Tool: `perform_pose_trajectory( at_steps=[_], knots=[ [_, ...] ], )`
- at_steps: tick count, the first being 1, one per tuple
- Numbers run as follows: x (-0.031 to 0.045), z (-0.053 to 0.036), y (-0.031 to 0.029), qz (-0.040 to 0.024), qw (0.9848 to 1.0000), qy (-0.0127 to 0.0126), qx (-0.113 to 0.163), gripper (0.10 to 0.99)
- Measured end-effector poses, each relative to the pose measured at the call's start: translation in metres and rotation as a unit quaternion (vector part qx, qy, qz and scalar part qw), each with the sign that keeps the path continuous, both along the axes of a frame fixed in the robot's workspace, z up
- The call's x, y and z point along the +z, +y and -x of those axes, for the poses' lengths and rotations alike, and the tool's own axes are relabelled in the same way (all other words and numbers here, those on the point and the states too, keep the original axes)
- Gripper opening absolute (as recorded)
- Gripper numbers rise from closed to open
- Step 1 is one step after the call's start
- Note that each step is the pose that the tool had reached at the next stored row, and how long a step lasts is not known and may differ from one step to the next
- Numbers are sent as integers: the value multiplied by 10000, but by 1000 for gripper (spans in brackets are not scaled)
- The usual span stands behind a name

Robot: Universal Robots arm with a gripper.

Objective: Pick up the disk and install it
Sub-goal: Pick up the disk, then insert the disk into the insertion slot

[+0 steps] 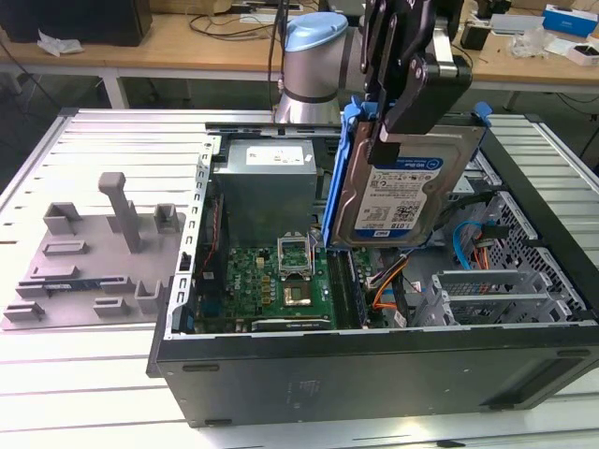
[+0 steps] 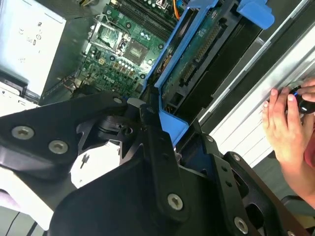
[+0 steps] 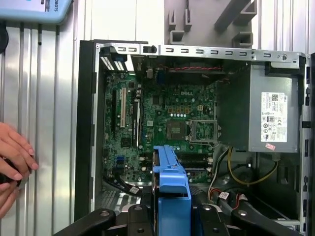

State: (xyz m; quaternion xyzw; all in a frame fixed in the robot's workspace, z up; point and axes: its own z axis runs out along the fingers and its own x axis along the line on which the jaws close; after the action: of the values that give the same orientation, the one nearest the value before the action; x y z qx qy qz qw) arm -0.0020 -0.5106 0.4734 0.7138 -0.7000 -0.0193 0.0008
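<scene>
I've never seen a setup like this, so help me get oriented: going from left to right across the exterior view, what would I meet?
First a grey moulded fixture → grey power supply box → the disk, held upright by the gripper → perforated case wall.

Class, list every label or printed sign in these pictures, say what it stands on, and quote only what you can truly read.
Nothing can be quoted with confidence.
White-and-blue label on the flat silver metal disk, gripped by the black claw: print unreadable.
White stickers on the grey metal power supply box: unreadable.
White lettering on the green circuit board: unreadable.
</scene>
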Motion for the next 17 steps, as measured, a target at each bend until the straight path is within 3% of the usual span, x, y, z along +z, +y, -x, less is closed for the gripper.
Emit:
perform_pose_trajectory(
  at_steps=[3, 17],
  knots=[
    [-1, -102, -19, -2, 10000, -8, 1, 369],
    [-1, -102, -20, -2, 10000, -8, 0, 369]
  ],
)
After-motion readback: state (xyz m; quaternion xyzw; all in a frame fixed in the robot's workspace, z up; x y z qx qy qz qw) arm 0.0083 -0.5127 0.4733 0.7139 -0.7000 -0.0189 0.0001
